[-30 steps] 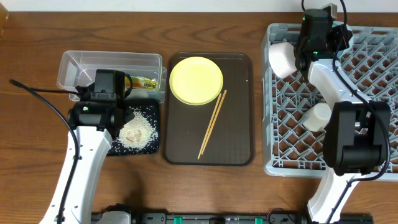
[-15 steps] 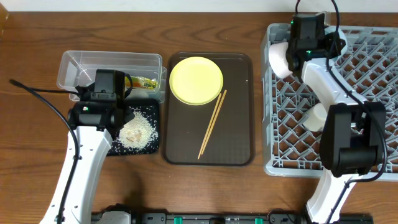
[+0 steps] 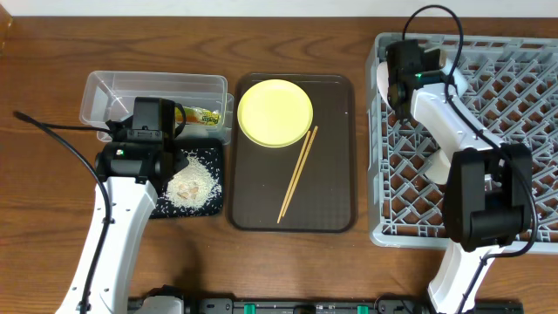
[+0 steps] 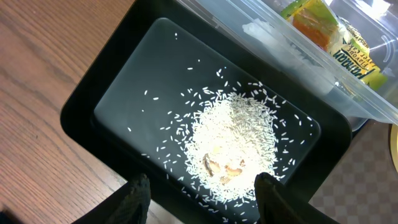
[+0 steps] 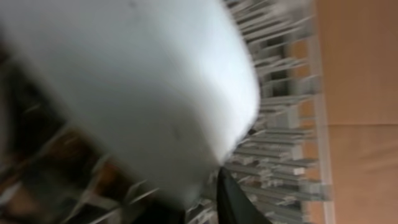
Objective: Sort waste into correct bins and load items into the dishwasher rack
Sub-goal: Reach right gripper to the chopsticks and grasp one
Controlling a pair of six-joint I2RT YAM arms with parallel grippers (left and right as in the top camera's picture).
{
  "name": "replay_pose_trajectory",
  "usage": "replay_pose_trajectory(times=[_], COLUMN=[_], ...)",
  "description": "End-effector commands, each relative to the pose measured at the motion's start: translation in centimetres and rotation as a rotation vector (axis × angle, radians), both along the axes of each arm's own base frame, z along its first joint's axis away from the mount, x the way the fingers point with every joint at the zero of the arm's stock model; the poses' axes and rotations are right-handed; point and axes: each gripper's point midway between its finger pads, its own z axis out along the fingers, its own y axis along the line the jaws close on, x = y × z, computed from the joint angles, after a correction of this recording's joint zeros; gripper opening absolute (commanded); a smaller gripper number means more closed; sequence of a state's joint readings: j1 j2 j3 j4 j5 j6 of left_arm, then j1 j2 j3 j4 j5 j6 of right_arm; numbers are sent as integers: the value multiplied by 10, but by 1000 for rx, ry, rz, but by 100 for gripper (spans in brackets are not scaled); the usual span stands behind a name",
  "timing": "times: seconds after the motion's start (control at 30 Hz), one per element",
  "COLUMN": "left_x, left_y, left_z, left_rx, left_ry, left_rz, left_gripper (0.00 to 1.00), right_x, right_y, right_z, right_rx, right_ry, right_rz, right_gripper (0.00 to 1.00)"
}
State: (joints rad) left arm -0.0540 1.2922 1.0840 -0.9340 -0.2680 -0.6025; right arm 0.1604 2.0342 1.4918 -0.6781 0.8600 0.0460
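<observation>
Since the grey rack takes up the counter's whole right end, most of its grid is open. The right tool is at the rack's far left corner, over the white bowl by the wall. It's starting to open. The brown tray has a yellow plate and chopsticks, and its right side is bare. The left tool is about half open well above the rice in the black tray, next to the clear tub holding the wrapper.
</observation>
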Motion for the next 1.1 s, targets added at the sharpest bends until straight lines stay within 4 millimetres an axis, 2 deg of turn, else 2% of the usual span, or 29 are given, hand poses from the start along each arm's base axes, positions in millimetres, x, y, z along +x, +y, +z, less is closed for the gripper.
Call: replay_pose_trajectory(times=[0.0,0.07,0.17,0.27,0.33,0.4,0.5,0.57,0.63,0.73,1.07], left_x=[0,0,0,0,0,0,0,0,0,0,0], left_y=[2,2,2,2,2,2,2,2,2,2,2], left_z=[2,2,2,2,2,2,2,2,2,2,2], left_rx=[0,0,0,0,0,0,0,1,0,0,0], left_ry=[-7,-7,-7,-7,-7,-7,-7,-7,-7,-7,-7], left_rz=[10,10,10,10,10,10,10,10,10,10,10], left_gripper=[57,57,57,57,57,57,57,57,57,57,57], right_x=[-1,-4,-5,-6,-6,-8,-19,-29,-40,-56,-92], right_y=[24,26,30,45,67,101,163,194,218,241,277], right_z=[10,18,37,55,63,69,77,80,77,67,6], right_rx=[169,184,212,304,431,605,897,1021,1080,1072,942], right_ry=[-70,-75,-114,-156,-170,-163,-111,-65,-11,61,186], right_rz=[13,19,34,80,146,241,408,486,532,559,359], right_gripper=[30,32,47,58,60,61,62,59,56,53,54])
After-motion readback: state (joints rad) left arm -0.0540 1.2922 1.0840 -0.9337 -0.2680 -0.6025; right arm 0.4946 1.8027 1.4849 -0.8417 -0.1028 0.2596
